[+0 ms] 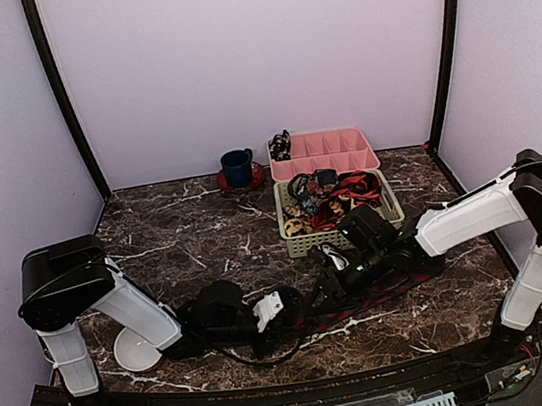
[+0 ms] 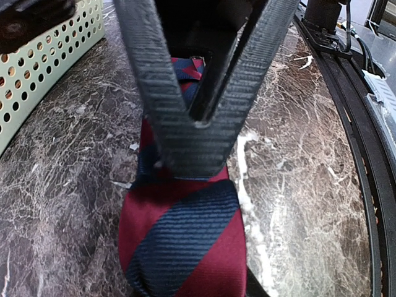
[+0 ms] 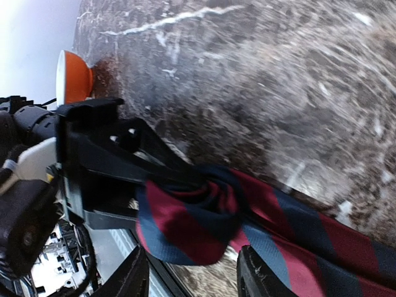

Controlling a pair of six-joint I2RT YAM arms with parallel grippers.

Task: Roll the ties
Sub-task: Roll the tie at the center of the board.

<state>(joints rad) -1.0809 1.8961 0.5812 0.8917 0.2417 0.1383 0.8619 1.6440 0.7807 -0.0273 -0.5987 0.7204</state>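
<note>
Left wrist view: left gripper (image 2: 193,145) fingers narrowed to a V and pinched on the striped tie (image 2: 185,241), red and navy, which lies on the marble table (image 2: 297,185).
Right wrist view only: that tie end is curled into a loose roll at the left fingers. Right gripper (image 3: 192,275) jaws apart, holding nothing.
Top view: green basket (image 1: 302,244), frame centre, heaped with tangled ties (image 1: 345,192). Behind it, pink tray (image 1: 343,142) with a small dark bundle (image 1: 280,146) in its upper-left compartment. Blue mug (image 1: 238,167) beside the tray.

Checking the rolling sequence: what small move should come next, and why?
Probably the left gripper turns its wrist to wind another turn: it pinches the coiled end of the red-and-navy striped fabric necktie, and the right gripper stands open beside the loose length.
</note>
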